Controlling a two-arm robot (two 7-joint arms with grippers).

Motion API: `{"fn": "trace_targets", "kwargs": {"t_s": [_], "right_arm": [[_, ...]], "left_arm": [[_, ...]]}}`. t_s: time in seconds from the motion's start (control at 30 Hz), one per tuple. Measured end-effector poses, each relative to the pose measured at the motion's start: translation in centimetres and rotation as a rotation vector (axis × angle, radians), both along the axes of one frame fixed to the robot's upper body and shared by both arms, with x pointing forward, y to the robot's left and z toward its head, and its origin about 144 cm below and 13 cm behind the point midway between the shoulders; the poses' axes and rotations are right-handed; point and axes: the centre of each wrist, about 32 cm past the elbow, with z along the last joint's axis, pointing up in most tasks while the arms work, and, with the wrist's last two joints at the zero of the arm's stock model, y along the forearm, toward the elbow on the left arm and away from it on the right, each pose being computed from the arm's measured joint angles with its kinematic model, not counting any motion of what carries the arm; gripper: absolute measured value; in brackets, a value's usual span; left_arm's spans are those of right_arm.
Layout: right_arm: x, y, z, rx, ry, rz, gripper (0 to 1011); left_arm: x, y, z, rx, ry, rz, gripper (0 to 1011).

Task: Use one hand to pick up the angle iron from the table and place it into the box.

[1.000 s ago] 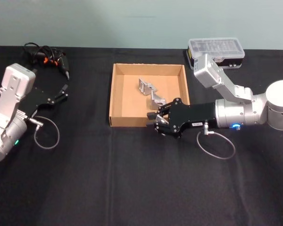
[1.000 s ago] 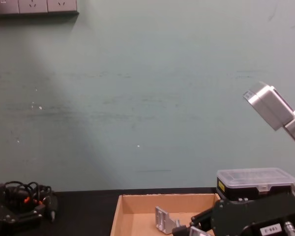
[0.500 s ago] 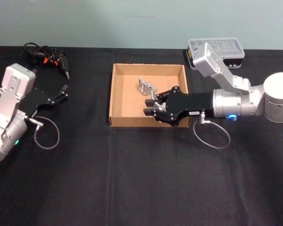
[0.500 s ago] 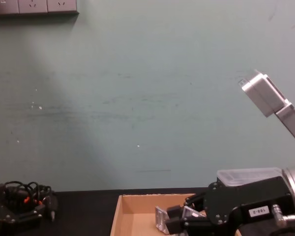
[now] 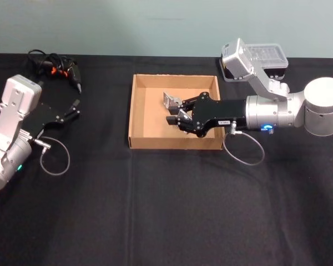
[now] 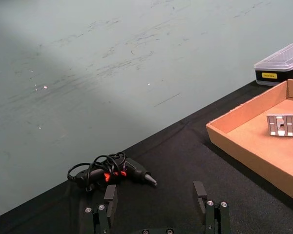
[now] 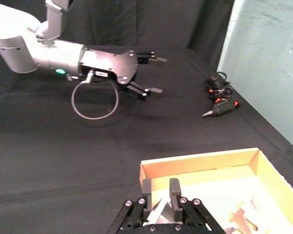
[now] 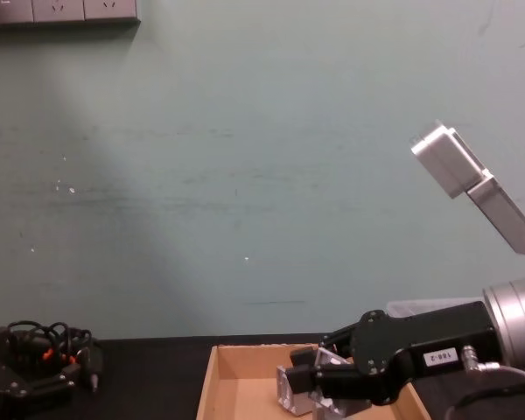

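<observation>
A corded tool and a clear-lidded case flank the tabletop's rear.

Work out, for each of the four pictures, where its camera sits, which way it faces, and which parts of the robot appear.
Head: high, looking down on the table; both arms.
Chest: low, facing the wall; right gripper over the box.
Left wrist: on the left arm, looking past the left gripper across the table.
Right wrist: behind the right gripper, facing the left arm.
All share the box.

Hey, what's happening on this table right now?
The right gripper holds an angle iron between its jaws, above the inside of the cardboard box. Another angle iron already lies in the box. The left gripper sits parked at the table's left, jaws open.
</observation>
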Motion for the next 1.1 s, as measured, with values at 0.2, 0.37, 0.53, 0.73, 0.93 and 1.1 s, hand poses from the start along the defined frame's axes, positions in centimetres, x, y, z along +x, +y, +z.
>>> {"fn": "trace_targets", "kwargs": {"t_s": [0.2,0.37,0.53,0.73,0.93,1.1], "right_arm": [[0.9,-0.2,0.0,0.006,0.011,-0.026,227],[1.8,-0.6,0.1,0.016,0.023,-0.063,227],[2.5,-0.8,0.1,0.022,0.032,-0.09,227],[3.3,-1.2,-0.2,0.036,0.051,-0.135,227],[3.5,-1.2,-0.6,0.04,0.062,-0.174,227],[3.7,-1.2,-1.0,0.04,0.075,-0.203,227]], "left_arm": [[0.0,0.0,0.0,0.0,0.0,0.0,1011],[0.0,0.0,0.0,0.0,0.0,0.0,1011],[0.0,0.0,0.0,0.0,0.0,0.0,1011],[0.0,0.0,0.0,0.0,0.0,0.0,1011],[0.0,0.0,0.0,0.0,0.0,0.0,1011],[0.0,0.0,0.0,0.0,0.0,0.0,1011]]}}
